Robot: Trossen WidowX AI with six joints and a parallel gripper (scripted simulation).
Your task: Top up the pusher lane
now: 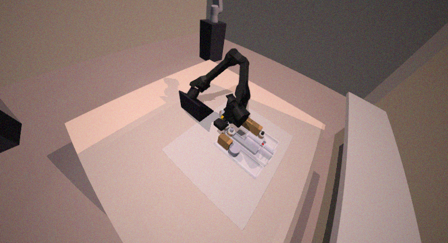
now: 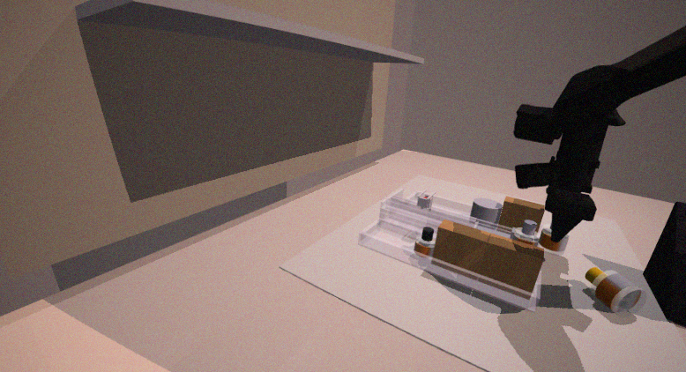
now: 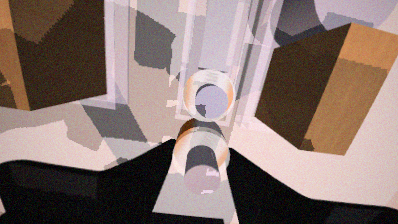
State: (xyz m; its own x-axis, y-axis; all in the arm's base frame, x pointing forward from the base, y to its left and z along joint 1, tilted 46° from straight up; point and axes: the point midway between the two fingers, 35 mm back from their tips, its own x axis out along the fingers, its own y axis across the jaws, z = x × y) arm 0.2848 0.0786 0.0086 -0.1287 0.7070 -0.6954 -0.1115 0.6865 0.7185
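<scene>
My gripper [image 3: 200,148] [image 2: 556,238] is shut on a grey-capped jar [image 3: 201,175] [image 2: 547,240] with a white shoulder and orange-brown body. It holds the jar roughly upright just in front of the sprung lane [image 3: 185,60]. The lane jar [image 3: 209,95] [image 2: 526,234] [image 1: 231,132] has the same grey cap and stands at the lane's front end. In the wrist view the two jars are in line and overlap; whether they touch is unclear. The height of the held jar's base over the low front stop cannot be told. The pusher plate is mostly hidden behind the lane jar.
Wooden blocks [image 1: 224,141] [image 2: 484,254] [image 3: 345,90] flank the lane on both sides. A yellow-capped jar [image 2: 616,292] lies on its side before the rack. A black-capped jar [image 2: 425,244] [image 1: 261,135] and a grey cylinder [image 2: 486,210] [image 1: 234,150] stand in neighbouring lanes.
</scene>
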